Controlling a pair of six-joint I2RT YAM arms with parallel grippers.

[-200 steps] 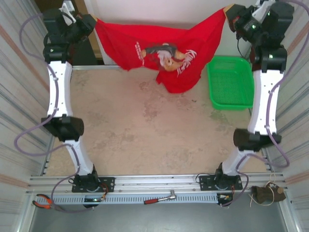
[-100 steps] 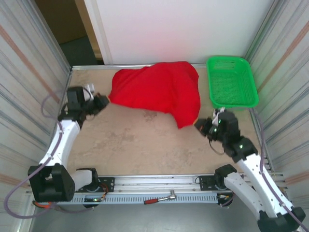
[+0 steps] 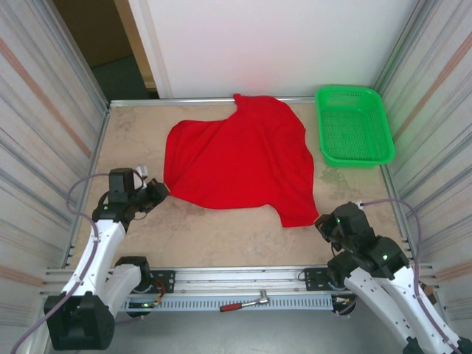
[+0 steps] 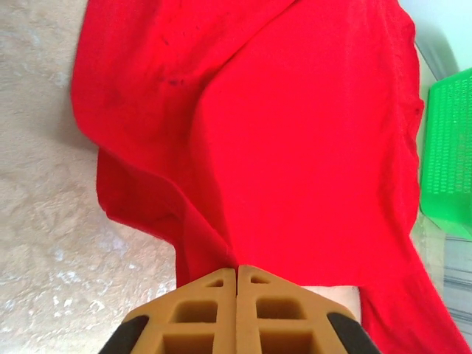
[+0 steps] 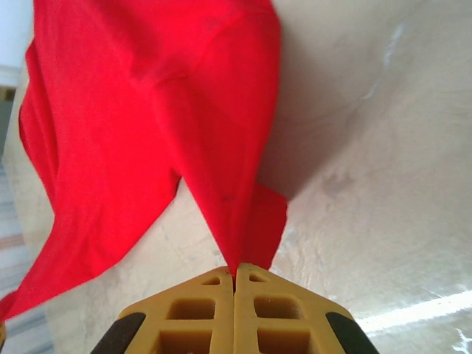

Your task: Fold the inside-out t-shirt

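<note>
The inside-out t-shirt (image 3: 240, 162) lies spread on the table, bright red and plain, stretched toward both near corners. My left gripper (image 3: 161, 190) is low at the shirt's near left corner, shut on a pinch of the red cloth (image 4: 221, 243). My right gripper (image 3: 318, 223) is low at the near right corner, shut on a narrow tip of the shirt (image 5: 236, 243). From each grip the cloth fans away over the table. In the right wrist view part of the shirt (image 5: 147, 110) hangs slightly off the surface, with a shadow beneath it.
A green mesh basket (image 3: 354, 125) stands at the back right, close to the shirt's right edge, and also appears in the left wrist view as the basket (image 4: 450, 155). Pale striped panels enclose both sides. A ratchet tool (image 3: 243, 303) lies on the front rail. Bare tabletop (image 3: 221, 236) lies in front.
Both arms came down from high at the back to low near the front, drawing the shirt toward me. It went from hanging, to bunched, to spread flat.
</note>
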